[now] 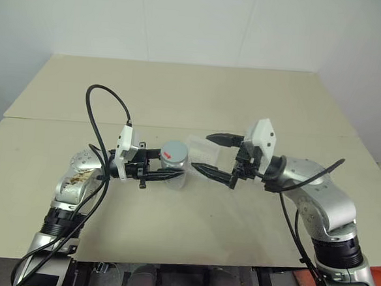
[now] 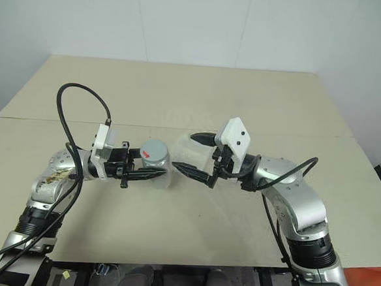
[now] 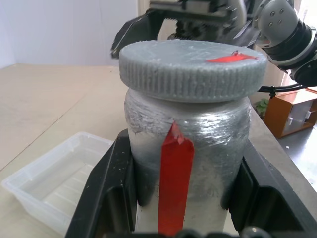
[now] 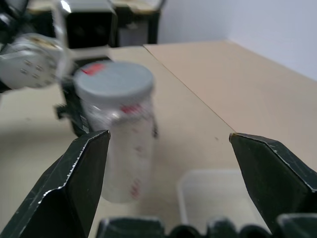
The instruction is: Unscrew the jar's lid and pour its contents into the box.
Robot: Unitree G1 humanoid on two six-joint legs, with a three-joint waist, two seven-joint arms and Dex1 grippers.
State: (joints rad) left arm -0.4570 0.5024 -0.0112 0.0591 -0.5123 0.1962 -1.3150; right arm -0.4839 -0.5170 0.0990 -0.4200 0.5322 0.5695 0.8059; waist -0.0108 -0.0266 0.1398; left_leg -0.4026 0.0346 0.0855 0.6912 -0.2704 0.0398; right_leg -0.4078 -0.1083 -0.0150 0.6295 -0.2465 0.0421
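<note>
Pale beige tabletop [image 1: 200, 98] runs back to a plain white wall, and all the action sits over its middle. Starting at the left, the left gripper [image 1: 169, 174] reaches in level, pointing toward the right, its two black fingers [image 3: 111, 198] clamped on the body of the jar [image 1: 175, 171], which it holds upright above the table. The jar is silver-grey with a red strip down its side, and the lid [image 3: 190, 69], ribbed at the edge and marked with a bit of red, is on and looks fully seated. I cannot see anything of the contents through the wall.

Just behind and right of the jar, the clear plastic box [image 1: 200, 150] rests on the table.

Further right, the right gripper [image 1: 219, 156] faces the jar head on, level, jaws spread wide and holding nothing, a little apart from it. The jar's long axis stands vertical, across the line of those fingers, so I would judge the right arm must close in at cap height to take the lid.
</note>
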